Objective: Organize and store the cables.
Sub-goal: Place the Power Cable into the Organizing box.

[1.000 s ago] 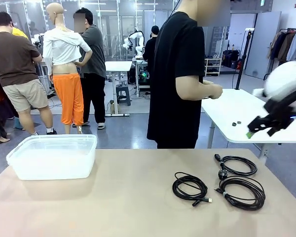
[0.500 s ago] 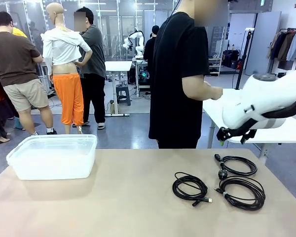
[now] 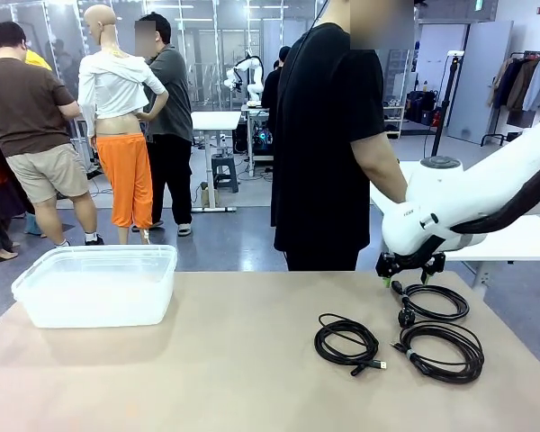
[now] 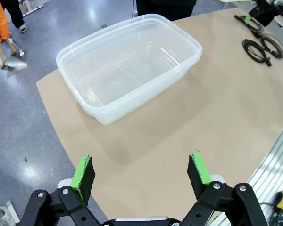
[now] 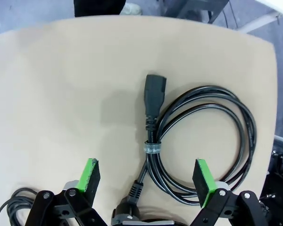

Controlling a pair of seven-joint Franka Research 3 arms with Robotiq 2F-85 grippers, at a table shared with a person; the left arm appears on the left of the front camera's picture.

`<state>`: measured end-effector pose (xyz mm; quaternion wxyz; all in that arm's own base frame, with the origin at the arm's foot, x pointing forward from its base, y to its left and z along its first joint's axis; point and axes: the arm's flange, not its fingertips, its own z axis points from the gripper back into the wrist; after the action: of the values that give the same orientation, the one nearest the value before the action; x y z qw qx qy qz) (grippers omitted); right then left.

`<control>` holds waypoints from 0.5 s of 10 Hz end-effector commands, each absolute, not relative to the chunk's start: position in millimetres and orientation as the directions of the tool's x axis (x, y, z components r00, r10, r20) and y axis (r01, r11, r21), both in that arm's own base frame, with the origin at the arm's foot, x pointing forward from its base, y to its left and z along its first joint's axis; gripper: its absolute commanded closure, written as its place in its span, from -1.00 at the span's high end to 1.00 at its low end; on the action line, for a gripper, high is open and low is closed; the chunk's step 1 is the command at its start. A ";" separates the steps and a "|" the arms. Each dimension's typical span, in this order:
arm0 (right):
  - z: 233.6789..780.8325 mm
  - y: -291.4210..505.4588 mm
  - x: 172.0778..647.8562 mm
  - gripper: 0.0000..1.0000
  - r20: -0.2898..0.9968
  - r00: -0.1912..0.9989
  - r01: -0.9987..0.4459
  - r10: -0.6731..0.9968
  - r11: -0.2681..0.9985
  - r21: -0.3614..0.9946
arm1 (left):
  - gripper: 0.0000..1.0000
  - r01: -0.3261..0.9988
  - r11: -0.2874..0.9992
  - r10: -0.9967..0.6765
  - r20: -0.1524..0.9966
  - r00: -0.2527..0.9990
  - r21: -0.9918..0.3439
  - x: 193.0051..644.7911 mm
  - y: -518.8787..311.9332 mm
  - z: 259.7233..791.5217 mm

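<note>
Three black coiled cables lie on the tan table at the right: one toward the middle (image 3: 346, 340), one at the far right (image 3: 432, 301), one nearer the front (image 3: 441, 353). My right gripper (image 3: 404, 277) hangs open just above the far coil's plug end. In the right wrist view this cable (image 5: 249, 123), tied with a small strap (image 5: 152, 148), lies between and below the open fingers (image 5: 146, 165); another coil (image 5: 9, 207) shows at the lower left. My left gripper (image 4: 142, 165) is open with nothing in it, above the table's edge short of the clear plastic bin (image 4: 132, 66).
The clear bin (image 3: 99, 286) stands at the table's left and holds nothing. A person in a black shirt (image 3: 328, 135) stands at the far edge, one hand near my right arm. A white table (image 3: 522, 238) sits behind at the right.
My right arm has swung in from the right and come down, its open gripper now just over the far right cable. The person's arm has lowered. The cables have not moved.
</note>
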<state>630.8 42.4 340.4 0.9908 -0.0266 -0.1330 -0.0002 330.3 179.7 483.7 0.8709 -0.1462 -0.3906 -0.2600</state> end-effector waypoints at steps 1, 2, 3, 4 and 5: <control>338.3 51.7 640.2 1.00 0.255 0.966 0.055 -0.044 0.998 -0.036 | 1.00 0.584 0.810 -0.347 0.761 0.547 -0.050 329.8 182.2 483.1; 340.4 42.4 630.8 1.00 0.264 0.965 0.007 0.007 0.999 -0.053 | 1.00 0.584 0.810 -0.347 0.761 0.547 -0.050 329.8 182.2 483.1; 340.4 42.4 630.8 1.00 0.264 0.965 0.007 0.007 0.999 -0.053 | 1.00 0.584 0.810 -0.347 0.761 0.547 -0.050 329.8 182.2 483.1; 340.4 42.4 630.8 1.00 0.264 0.965 0.007 0.007 0.999 -0.053 | 1.00 0.584 0.810 -0.347 0.761 0.547 -0.050 329.8 182.2 483.1; 340.4 42.4 630.8 1.00 0.264 0.965 0.007 0.007 0.999 -0.053 | 1.00 0.584 0.810 -0.347 0.761 0.547 -0.050 329.8 182.2 483.1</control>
<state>632.6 42.4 337.8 0.9911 -0.0257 -0.1303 -0.0038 330.0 180.2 483.8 0.8709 -0.1453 -0.3907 -0.2605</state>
